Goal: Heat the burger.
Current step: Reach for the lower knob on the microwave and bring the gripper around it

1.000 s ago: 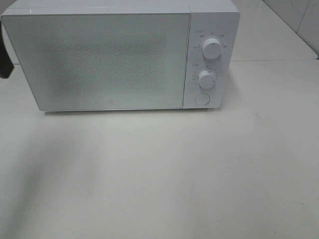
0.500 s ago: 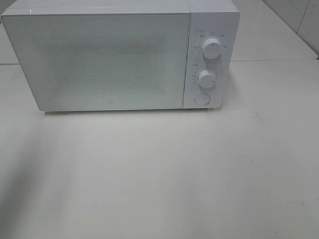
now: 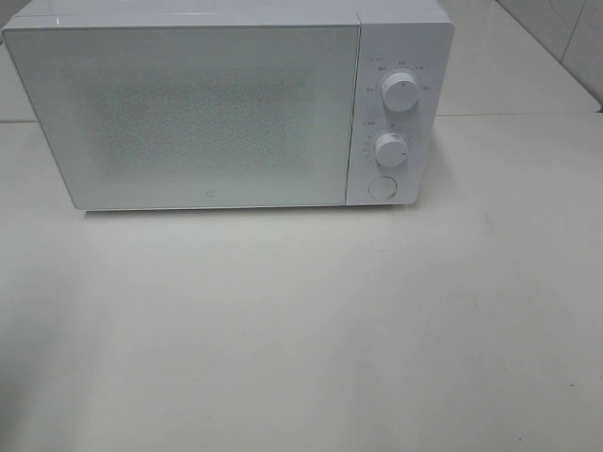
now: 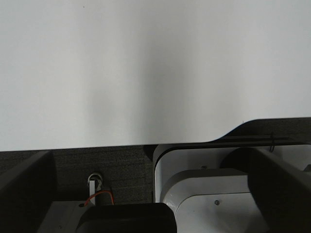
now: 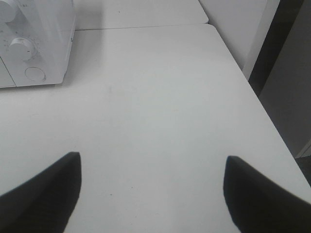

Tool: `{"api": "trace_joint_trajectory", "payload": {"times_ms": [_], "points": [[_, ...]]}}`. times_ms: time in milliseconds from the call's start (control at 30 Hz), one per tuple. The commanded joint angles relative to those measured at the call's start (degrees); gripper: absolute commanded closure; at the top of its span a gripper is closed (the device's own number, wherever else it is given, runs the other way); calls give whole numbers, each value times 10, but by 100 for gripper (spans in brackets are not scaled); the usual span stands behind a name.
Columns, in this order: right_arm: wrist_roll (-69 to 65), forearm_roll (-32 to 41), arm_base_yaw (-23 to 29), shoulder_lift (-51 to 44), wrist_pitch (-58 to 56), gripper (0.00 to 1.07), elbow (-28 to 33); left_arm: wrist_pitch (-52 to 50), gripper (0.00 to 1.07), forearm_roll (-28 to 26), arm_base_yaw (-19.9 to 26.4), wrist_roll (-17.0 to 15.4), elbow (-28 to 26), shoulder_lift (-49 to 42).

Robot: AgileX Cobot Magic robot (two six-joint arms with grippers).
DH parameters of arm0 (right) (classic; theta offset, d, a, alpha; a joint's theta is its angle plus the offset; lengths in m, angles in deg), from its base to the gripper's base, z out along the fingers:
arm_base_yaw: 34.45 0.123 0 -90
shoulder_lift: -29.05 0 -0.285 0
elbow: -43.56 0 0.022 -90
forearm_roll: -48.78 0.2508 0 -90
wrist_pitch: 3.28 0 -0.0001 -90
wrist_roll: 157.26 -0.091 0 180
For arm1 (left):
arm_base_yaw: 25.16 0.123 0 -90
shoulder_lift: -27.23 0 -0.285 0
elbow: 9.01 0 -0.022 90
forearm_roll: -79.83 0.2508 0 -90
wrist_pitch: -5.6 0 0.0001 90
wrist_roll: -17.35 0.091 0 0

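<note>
White table [image 3: 301,330], white microwave [image 3: 207,113] at its back, long side across the high view, door [image 3: 188,122] shut, controls at the right end: two dials [image 3: 400,94] and a round button [image 3: 381,186] below them. No burger in any view. It may sit behind the frosted door or off camera, cannot tell which. Neither arm shows in the high view. Right gripper [image 5: 151,162]: dark fingers spread wide, nothing between them, hanging over bare table; the control end lies ahead of it and off to one side, well apart. Left gripper [image 4: 151,153]: fingers also spread and empty, over the table edge by a robot base [image 4: 209,194], with no microwave in its view. Judgement: the next move turns on that right-hand control end, whether pressing the button or turning a dial. The right arm is the nearer one and faces it, so the reach is forward and inward towards the panel.
</note>
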Motion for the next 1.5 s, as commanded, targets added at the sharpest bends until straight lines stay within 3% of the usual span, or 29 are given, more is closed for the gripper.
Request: {"api": "trace_joint_trajectory", "payload": {"times_ms": [33, 433, 767, 1100, 1500], "points": [[-1, -1, -3, -14, 2, 31, 0, -26, 7, -5, 0, -5, 19, -53], [-1, -1, -3, -14, 2, 31, 0, -29, 7, 54, 0, -1, 21, -233], [-1, -1, -3, -14, 2, 31, 0, -31, 7, 44, 2, -3, 21, -370], [-1, -1, -3, -14, 2, 31, 0, -31, 7, 44, 78, -3, 21, -496], [-1, -1, -3, -14, 2, 31, 0, -32, 7, 40, 82, -2, 21, -500]]}}
